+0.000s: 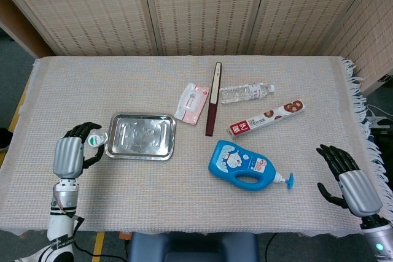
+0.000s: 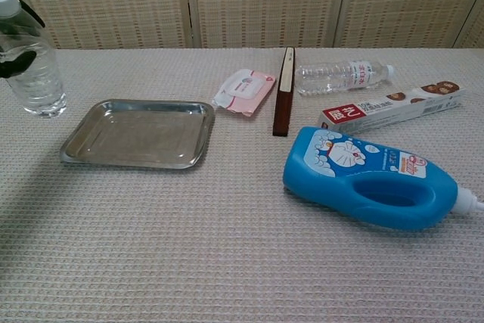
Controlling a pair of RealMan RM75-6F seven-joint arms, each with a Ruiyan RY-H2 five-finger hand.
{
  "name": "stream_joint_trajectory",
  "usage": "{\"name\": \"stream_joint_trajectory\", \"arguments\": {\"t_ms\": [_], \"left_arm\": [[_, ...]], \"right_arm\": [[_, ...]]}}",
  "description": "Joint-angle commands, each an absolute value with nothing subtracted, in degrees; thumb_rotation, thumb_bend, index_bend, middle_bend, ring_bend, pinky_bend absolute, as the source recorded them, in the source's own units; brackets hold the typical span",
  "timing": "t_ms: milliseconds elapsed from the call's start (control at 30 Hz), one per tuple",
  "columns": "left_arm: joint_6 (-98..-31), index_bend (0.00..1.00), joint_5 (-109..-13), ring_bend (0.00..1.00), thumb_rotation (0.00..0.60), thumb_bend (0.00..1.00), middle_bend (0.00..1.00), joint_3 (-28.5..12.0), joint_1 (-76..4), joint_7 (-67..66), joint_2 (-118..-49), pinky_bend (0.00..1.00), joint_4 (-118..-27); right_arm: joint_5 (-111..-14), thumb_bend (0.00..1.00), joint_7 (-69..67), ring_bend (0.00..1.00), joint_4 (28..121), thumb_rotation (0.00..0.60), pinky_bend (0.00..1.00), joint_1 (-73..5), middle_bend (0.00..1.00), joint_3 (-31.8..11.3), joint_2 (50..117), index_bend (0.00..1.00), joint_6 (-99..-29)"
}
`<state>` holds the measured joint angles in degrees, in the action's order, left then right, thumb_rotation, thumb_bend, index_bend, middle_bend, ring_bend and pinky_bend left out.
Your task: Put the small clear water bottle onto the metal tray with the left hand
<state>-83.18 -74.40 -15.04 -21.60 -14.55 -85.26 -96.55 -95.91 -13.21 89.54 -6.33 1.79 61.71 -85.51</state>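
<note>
Clear bottle [image 2: 30, 62] gripped in left hand's [image 1: 69, 155] curled fingers [image 1: 84, 131].

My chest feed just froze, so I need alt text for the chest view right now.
A small clear water bottle stands upright at far left, dark fingers of the left hand across it, just left of the empty metal tray. To the right lie a pink wipes pack, a second bottle and a blue detergent bottle.
</note>
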Motion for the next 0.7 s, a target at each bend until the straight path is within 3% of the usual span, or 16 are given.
{"name": "stream_joint_trajectory", "arguments": {"t_ms": [33, 267, 500, 700], "left_arm": [[-78.2, 0.53, -71.7, 0.52, 0.6, 0.59, 0.55, -17.7, -25.0, -4.3, -87.5, 0.64, -96.7], [-78.3, 0.53, -71.1, 0.52, 0.6, 0.59, 0.55, -18.1, -25.2, -4.9, -87.1, 0.65, -96.5], [-81.0, 0.53, -73.3, 0.52, 0.6, 0.59, 0.55, -25.4, -28.1, -5.4, -83.0, 0.65, -98.4], [-81.1, 0.53, -73.3, 0.52, 0.6, 0.59, 0.55, -23.3, -27.0, -7.2, -80.8, 0.65, -100.8]], "right_arm": [[-95.8, 0.15, -13.3, 0.0, 89.6, 0.6, 0.09, -6.4, 0.03, 1.8, 61.6, 0.07, -85.3], [-95.8, 0.15, -13.5, 0.0, 89.6, 0.6, 0.09, -6.3, 0.03, 1.7, 61.6, 0.07, -85.5], [-95.7, 0.15, -13.0, 0.0, 89.7, 0.6, 0.09, -6.5, 0.03, 1.9, 61.7, 0.07, -84.9], [-95.6, 0.15, -12.7, 0.0, 89.8, 0.6, 0.09, -6.6, 0.03, 2.0, 61.8, 0.07, -84.4]]}}
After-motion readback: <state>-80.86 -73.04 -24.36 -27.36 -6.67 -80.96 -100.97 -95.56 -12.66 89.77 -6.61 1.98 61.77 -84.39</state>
